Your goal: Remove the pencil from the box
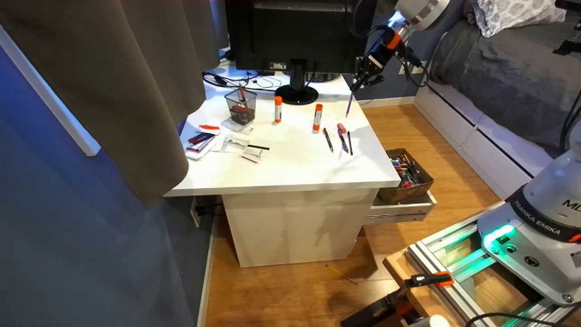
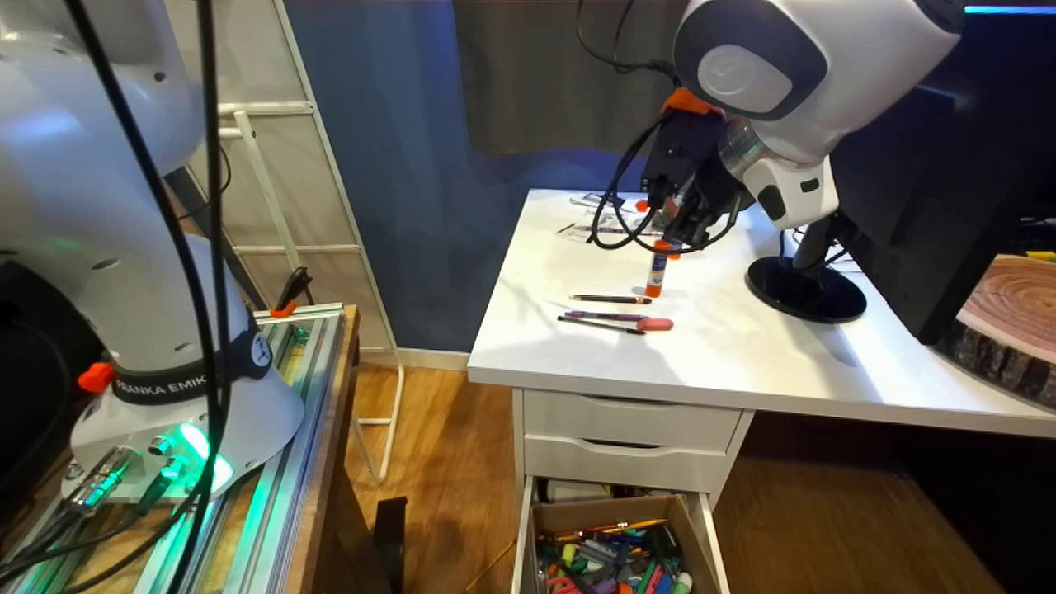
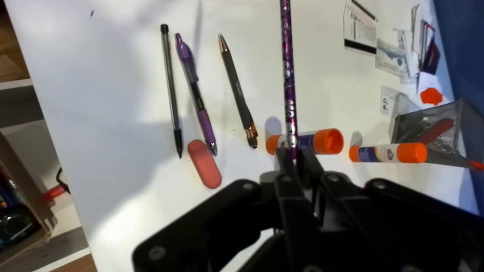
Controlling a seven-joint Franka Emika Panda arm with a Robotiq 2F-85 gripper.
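The pencil [image 3: 289,75] is a thin, shiny purple stick. My gripper [image 3: 295,160] is shut on one end of it in the wrist view, and the far end runs out of the top of the picture. In an exterior view the pencil [image 1: 349,106] points down from the gripper [image 1: 356,86] above the white table's edge. In an exterior view the gripper [image 2: 689,223] is partly hidden by cables, and I cannot make out the pencil there. The box [image 1: 406,194] is brown cardboard in an open white drawer, full of pens and markers; it also shows in an exterior view [image 2: 590,513].
On the white table [image 1: 290,175] lie a black pencil [image 3: 170,83], a purple pen [image 3: 194,90], a dark pen [image 3: 238,90] and a pink eraser [image 3: 204,164]. Two orange glue sticks [image 1: 317,118] [image 1: 278,110] stand near a mesh cup [image 1: 240,109]. A monitor [image 1: 299,41] stands behind.
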